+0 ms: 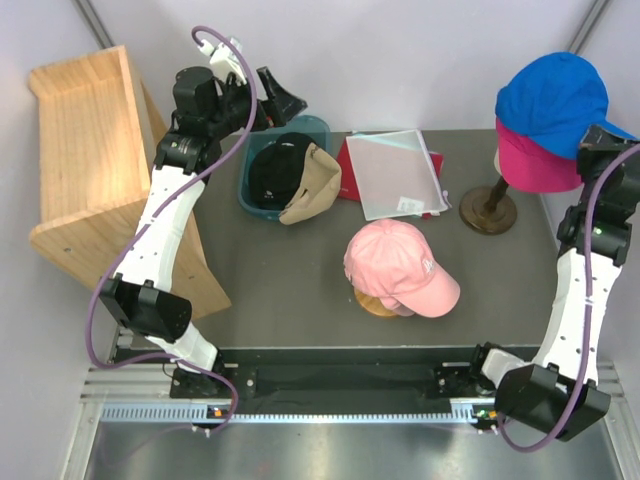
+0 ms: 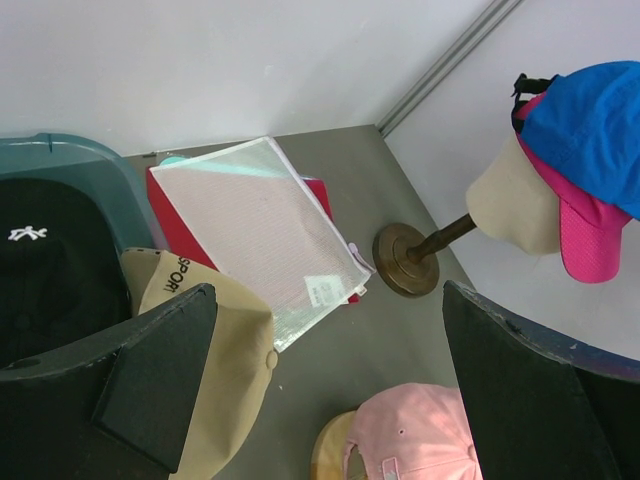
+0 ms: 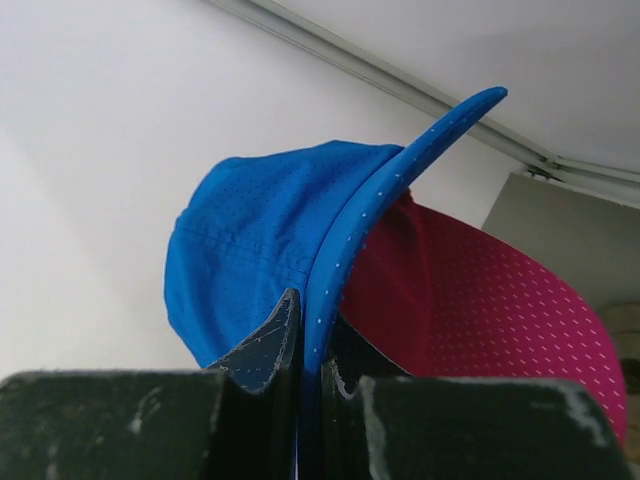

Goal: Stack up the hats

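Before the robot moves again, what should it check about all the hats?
1. Right end effector pinches the blue cap by its brim: ok.
2. Blue cap sits over the magenta cap on the mannequin head: ok.
3. Left end effector is open and holds nothing: ok.
4. All hats are in one stack: not ok. The pink cap sits apart mid-table, and the tan cap and black cap lie in the teal bin.
5. Mannequin head stands steady enough for more hats: cannot tell.
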You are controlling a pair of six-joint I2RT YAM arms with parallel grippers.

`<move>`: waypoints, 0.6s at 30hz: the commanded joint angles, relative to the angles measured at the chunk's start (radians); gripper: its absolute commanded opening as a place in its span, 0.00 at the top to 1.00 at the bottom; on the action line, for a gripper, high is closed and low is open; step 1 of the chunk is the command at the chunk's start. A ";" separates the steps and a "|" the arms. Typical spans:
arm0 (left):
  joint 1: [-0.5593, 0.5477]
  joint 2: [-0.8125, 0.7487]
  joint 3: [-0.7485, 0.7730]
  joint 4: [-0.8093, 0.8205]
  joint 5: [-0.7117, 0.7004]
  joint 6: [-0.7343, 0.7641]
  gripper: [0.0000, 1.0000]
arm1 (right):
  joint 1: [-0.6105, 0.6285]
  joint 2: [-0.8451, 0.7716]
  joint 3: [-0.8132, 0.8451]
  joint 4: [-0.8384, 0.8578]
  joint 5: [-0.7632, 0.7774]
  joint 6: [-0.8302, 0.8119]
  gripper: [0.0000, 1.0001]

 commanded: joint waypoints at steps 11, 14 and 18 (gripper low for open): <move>0.020 -0.047 -0.027 0.019 0.008 -0.004 0.01 | -0.011 -0.070 -0.223 -0.139 0.107 -0.025 1.00; 0.018 -0.050 -0.030 0.018 0.007 -0.004 0.02 | -0.011 -0.056 -0.249 -0.124 0.095 -0.002 1.00; 0.018 -0.052 -0.029 0.018 0.004 -0.001 0.01 | -0.011 -0.051 -0.238 -0.106 0.087 -0.017 1.00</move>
